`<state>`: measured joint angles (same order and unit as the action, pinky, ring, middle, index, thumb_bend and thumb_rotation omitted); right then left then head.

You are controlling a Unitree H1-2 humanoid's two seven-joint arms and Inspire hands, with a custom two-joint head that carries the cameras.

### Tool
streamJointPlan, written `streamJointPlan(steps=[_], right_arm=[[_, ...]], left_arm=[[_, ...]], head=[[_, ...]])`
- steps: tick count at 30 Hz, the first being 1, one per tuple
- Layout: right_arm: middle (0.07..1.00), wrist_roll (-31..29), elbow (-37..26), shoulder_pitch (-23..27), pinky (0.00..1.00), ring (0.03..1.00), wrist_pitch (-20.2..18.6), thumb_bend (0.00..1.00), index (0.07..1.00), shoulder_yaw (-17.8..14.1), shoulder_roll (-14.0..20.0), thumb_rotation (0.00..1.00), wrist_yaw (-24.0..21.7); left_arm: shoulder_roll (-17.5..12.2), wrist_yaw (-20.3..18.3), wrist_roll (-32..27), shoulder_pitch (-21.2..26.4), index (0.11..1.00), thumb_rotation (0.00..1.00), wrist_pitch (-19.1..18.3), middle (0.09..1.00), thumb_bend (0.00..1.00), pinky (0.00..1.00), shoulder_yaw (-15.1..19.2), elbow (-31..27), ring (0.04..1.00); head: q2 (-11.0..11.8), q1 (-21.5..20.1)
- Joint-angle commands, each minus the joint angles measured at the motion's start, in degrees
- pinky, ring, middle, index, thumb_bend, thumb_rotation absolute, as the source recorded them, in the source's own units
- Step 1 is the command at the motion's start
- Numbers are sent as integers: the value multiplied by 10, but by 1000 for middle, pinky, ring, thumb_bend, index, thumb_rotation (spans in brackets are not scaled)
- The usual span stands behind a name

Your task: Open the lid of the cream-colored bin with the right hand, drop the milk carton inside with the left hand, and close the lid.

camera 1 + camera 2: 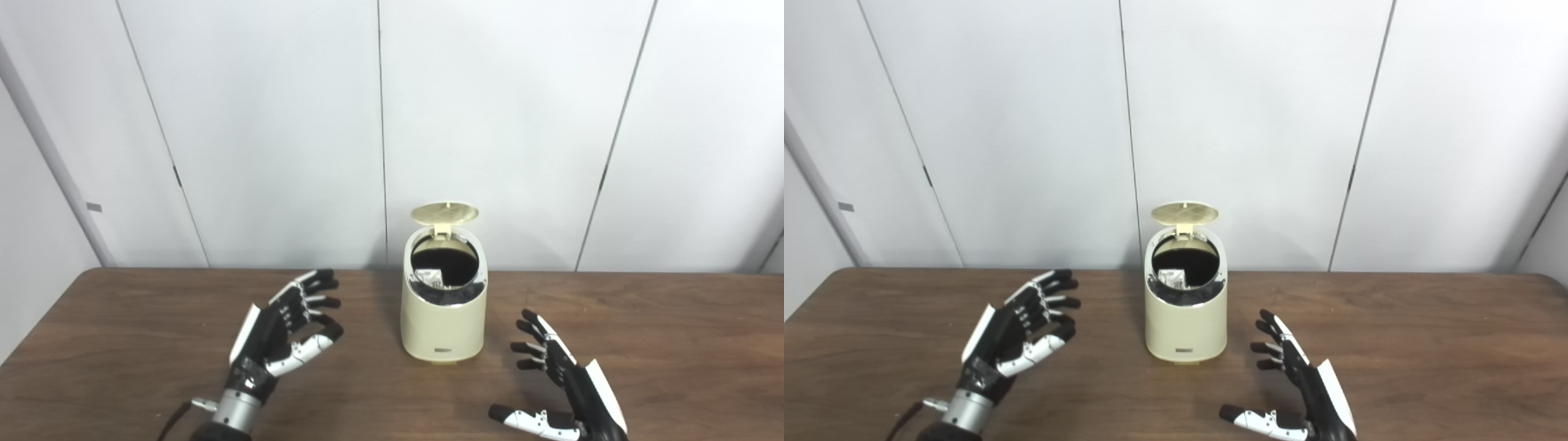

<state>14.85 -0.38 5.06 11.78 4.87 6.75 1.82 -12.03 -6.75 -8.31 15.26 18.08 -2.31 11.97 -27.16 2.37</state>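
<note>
The cream-colored bin (443, 324) stands on the table's middle with its round lid (444, 213) tipped up at the back. Inside the dark opening the top of the milk carton (429, 277) shows at the left. My left hand (288, 327) hovers left of the bin, fingers spread, holding nothing. Low at the front right, my right hand (560, 383) is also open with fingers apart, a short way from the bin's base. Neither hand touches the bin.
The brown wooden table (674, 343) runs across the whole view. White wall panels (490, 122) rise right behind its far edge, close behind the bin.
</note>
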Motion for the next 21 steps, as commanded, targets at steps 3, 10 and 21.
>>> streamJointPlan(steps=[3,10,21], right_arm=[[884,-1,-11,2,687,782,20,701,920,-6,12,263,-1],[881,-6,0,4,691,783,28,704,918,-8,16,262,0],[913,3,-51,56,705,837,-31,700,925,-25,49,303,-22]], left_arm=[[3,0,16,9,814,281,36,756,686,561,15,3,675],[17,-5,26,-1,715,217,46,674,684,459,20,16,578],[20,-21,39,-3,726,245,68,672,700,464,18,35,577]], head=[[-2,0],[0,-8],[4,-26]])
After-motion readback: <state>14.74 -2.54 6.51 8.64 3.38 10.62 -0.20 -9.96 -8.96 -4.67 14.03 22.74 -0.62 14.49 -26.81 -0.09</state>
